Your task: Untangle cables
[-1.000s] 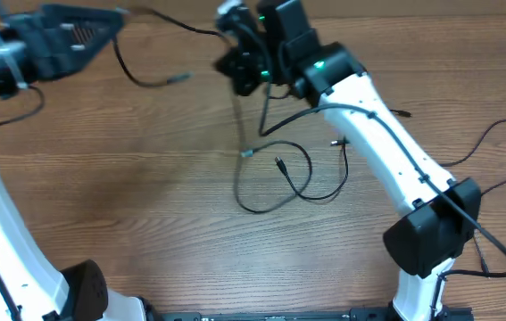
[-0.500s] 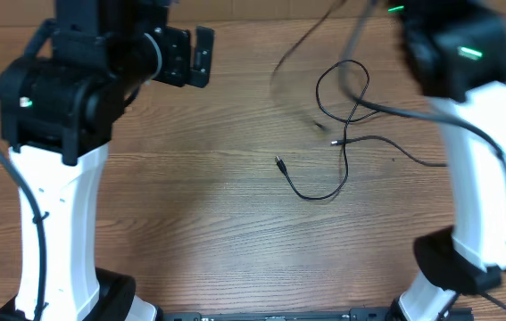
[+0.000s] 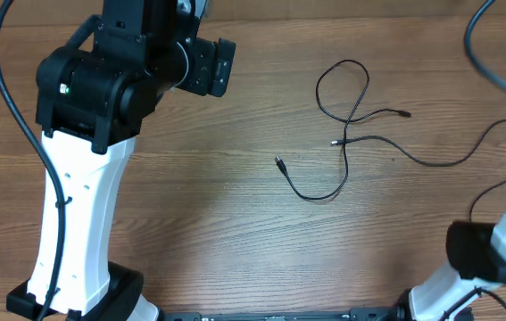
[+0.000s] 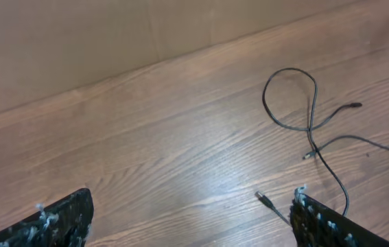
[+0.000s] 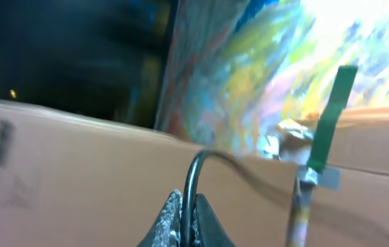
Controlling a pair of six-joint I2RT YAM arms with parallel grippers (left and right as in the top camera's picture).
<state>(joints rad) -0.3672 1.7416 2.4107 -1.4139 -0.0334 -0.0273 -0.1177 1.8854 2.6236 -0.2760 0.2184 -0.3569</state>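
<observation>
While my right claw (image 5: pixel 189 218) sits pinched shut on a black cord (image 5: pixel 189 182), apparently one of the cables (image 3: pixel 345 140), though that view is blurred and aimed off the desk (image 3: pixel 190 205), the hazard is gone: pulling higher would not cinch the crossed loop into a knot. Cables: loose strands right of desk centre, one trailing towards the right edge. My left claw (image 4: pixel 191 219): spread wide, empty; cables ahead to its right, apart.
</observation>
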